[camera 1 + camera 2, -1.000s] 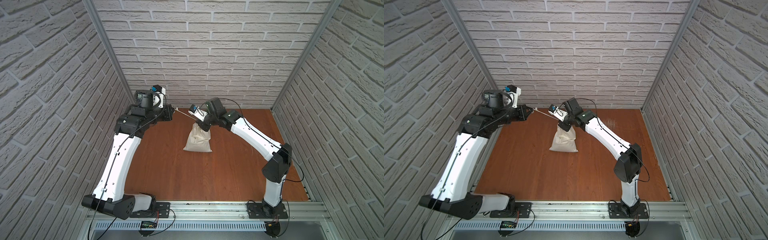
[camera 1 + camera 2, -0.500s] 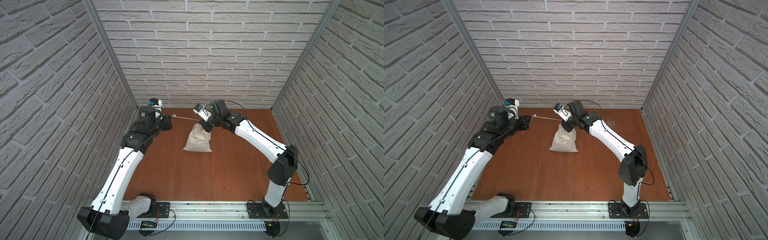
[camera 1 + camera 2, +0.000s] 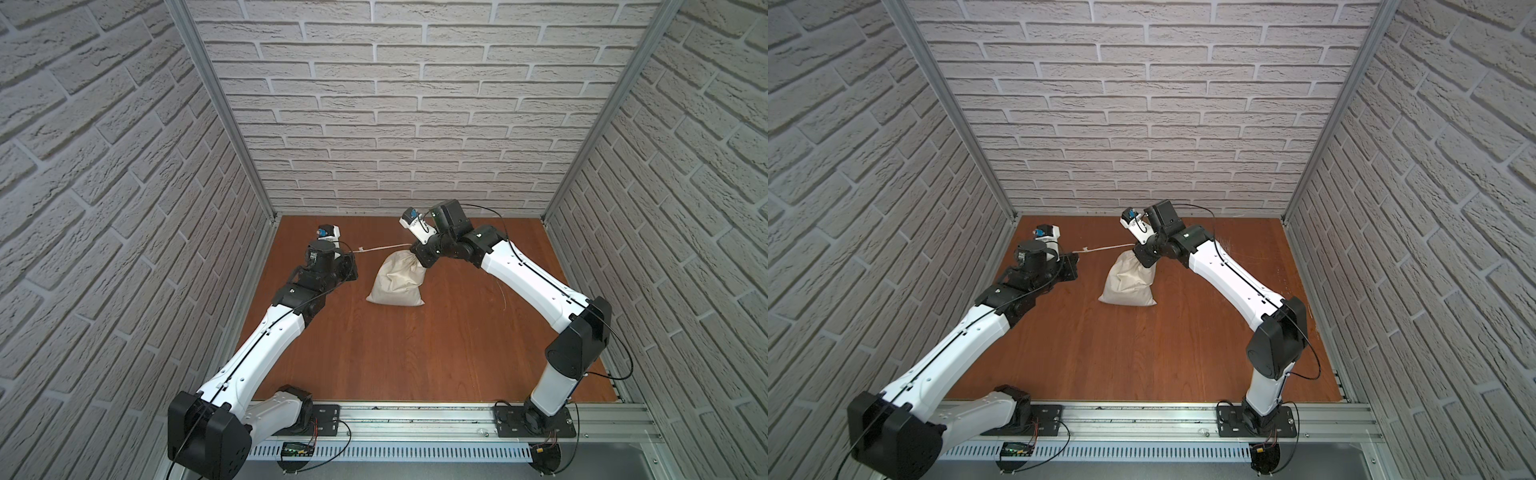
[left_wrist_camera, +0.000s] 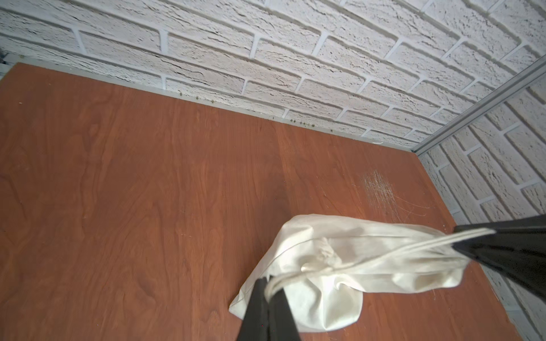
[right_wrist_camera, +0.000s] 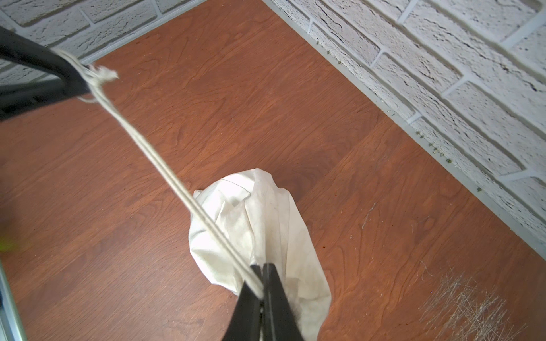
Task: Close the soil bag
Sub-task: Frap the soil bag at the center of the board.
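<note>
**Cord taut, bag neck pinched**

The soil bag [image 3: 397,282] sits on the wooden table [image 3: 415,357] toward the back wall, between the two arms; its base rests on the boards and its gathered neck stands up at the right gripper [image 3: 417,255]; that gripper's jaws are closed narrow on the neck, where the cord [image 3: 384,248] leaves the cloth; in the right wrist view its fingers [image 5: 277,295] press together with the cord between them; the left gripper [image 3: 355,255] is pinched tight on the cord's far end, just beside the frayed knot [image 5: 102,75]; the cord runs straight and taut between the two grippers.
</note>
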Motion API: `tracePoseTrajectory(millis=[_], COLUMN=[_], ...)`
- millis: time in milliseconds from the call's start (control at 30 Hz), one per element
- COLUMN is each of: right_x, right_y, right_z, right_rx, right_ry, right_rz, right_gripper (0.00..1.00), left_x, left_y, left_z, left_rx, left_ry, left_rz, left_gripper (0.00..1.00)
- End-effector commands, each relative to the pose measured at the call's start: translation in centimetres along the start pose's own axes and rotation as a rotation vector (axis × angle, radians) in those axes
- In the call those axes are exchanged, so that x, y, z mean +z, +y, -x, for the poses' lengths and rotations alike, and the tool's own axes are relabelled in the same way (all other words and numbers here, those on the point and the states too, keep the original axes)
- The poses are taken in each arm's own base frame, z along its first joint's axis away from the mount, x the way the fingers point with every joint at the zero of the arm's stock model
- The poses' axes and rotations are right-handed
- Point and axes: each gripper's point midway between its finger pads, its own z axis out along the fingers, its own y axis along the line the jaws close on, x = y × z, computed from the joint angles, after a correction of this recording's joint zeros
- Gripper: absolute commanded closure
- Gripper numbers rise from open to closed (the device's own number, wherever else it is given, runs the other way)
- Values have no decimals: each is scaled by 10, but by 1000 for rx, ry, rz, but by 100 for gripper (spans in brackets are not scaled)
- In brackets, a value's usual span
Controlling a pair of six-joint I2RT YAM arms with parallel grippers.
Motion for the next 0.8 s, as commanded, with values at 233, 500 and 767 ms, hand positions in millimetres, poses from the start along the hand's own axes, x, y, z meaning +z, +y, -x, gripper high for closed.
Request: tracePoseTrajectory(millis=[233,500,767], right_x=[-22,-44,-34], right_y=[47,88,80], right_z=[-6,-1,-10], right_rx=[-35,40,59], right_ry=[12,-6,14], right_rz=[90,270,225], right_gripper=[97,97,97], left_x=[23,19,20], left_y=[-8,6,8], left_z=[-30,-53,-58], left_rx=[48,79,103], left_ry=[7,37,47], left_rz=[-67,-34,-31], left_gripper=[100,100,100])
